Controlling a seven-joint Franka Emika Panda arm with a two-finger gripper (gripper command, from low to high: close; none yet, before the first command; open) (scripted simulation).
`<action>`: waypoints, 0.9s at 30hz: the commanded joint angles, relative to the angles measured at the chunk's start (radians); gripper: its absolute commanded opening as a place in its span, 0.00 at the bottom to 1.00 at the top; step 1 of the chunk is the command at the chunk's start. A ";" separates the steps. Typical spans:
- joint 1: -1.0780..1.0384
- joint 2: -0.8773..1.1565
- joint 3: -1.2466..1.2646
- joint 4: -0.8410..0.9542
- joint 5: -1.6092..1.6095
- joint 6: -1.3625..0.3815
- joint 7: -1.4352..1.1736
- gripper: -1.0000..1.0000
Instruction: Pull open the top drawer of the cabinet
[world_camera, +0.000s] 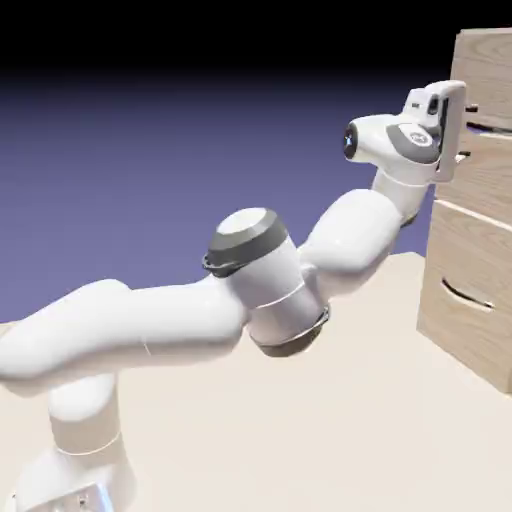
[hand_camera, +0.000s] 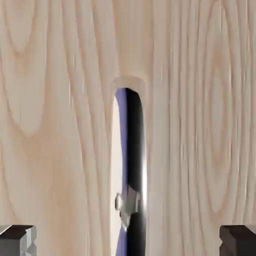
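The cabinet (world_camera: 465, 335) stands at the exterior view's right end of the bench (world_camera: 320, 410), its lower front reaching forward from near the bench's far edge. Its pale wood-grain fronts are stacked one over another and run out of the picture on that side. The top drawer (world_camera: 490, 80) is the uppermost front showing, at the picture's upper right corner, with a shiny handle across its middle. The lower drawer (world_camera: 450, 250) sits well beneath, with a dark curved handle (world_camera: 467, 295).

The white arm (world_camera: 280, 290) stretches across the bench from its near left part, and its hand is up beside the cabinet's upper front. The gripper (world_camera: 467, 131) has its fingers wide apart, one above the other, with nothing clamped between them.

In the hand view, light wood grain fills most of the picture. A long, round-ended handle (hand_camera: 120, 150) runs from the middle down to the bottom edge — a shiny dark strip (hand_camera: 135, 150) along one side, pale and blue-violet on the other. It lies between the two fingertips (hand_camera: 18, 240), apart from both in the picture; whether they reach around it, I can't fairly tell.
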 joint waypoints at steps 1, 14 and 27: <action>0.023 -0.005 -0.003 0.036 0.003 0.012 -0.015 0.50; 0.049 -0.017 -0.003 0.072 -0.001 0.021 -0.034 0.00; -0.258 0.016 0.090 -0.399 -0.014 -0.146 0.111 0.00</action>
